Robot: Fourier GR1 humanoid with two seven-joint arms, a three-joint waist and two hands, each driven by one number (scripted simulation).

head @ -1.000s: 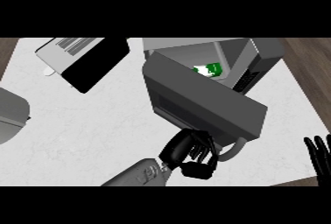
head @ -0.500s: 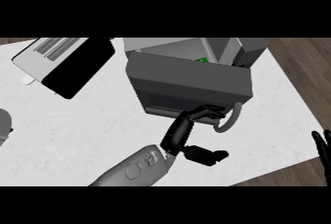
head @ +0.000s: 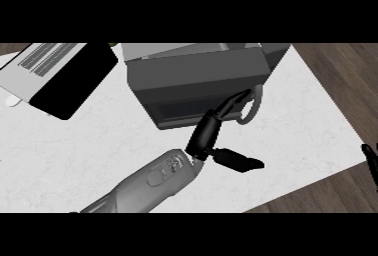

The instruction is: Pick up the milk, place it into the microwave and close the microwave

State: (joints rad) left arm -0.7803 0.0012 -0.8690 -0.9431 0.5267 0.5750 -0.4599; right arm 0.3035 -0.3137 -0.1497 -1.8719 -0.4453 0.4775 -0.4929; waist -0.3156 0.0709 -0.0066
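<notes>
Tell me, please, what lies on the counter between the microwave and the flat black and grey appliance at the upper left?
In the head view, only bare white counter shows between the microwave and the flat appliance.

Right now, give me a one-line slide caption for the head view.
Left hand with straight fingers against the microwave door by its handle, on the white counter.

Left robot hand [head: 209, 131] stretches forward, fingers straight, thumb out sideways; right robot hand [head: 368, 152] rests at the right edge.

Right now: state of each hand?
Left hand: open, straight fingers pressing the microwave door.
Right hand: at right edge, cannot be told.
</notes>
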